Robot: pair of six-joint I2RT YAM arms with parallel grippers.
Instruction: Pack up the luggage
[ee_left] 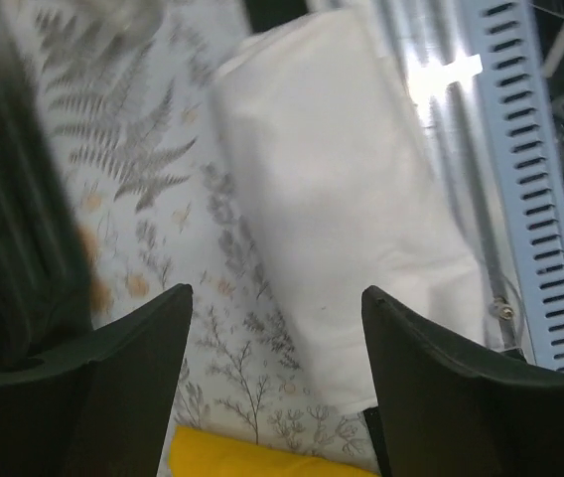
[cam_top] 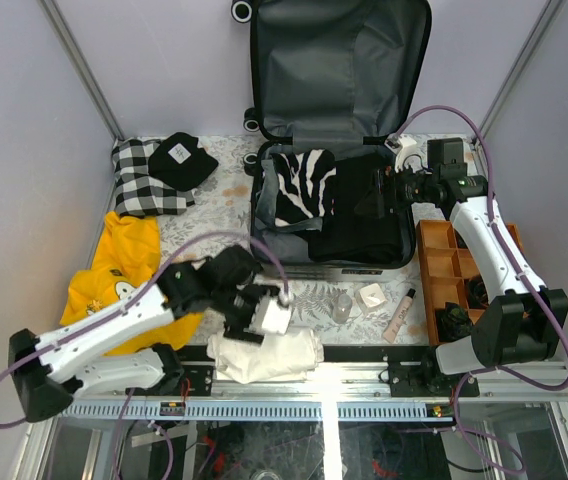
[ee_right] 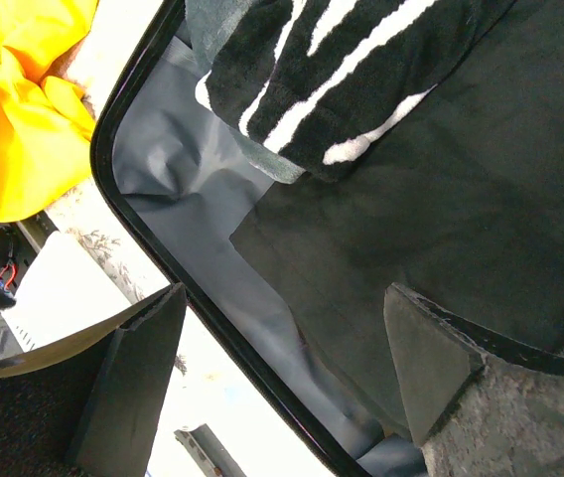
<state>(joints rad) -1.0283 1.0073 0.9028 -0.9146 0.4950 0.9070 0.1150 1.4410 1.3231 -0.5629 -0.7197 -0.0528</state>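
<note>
The luggage (cam_top: 339,60) lies open at the back of the table, its grey-lined lid leaning on the wall. In its base lie a zebra-striped garment (cam_top: 299,185) and a black garment (cam_top: 369,225). My right gripper (cam_top: 376,195) hovers open over the black garment. The right wrist view shows this gripper (ee_right: 284,290) straddling the luggage rim (ee_right: 143,229), with the black garment (ee_right: 441,199) and the zebra-striped garment (ee_right: 302,79) beyond, and nothing held. My left gripper (cam_top: 264,318) is open just above a folded white cloth (cam_top: 264,358). In the left wrist view the left gripper (ee_left: 277,293) is empty and the white cloth (ee_left: 342,189) lies ahead.
A yellow garment (cam_top: 124,265) lies at the left, with a checkered cloth (cam_top: 144,180) and a black cap (cam_top: 184,160) behind it. An orange compartment tray (cam_top: 444,265) stands at the right. A small jar (cam_top: 342,305), a white piece (cam_top: 372,297) and a tube (cam_top: 401,312) lie before the luggage.
</note>
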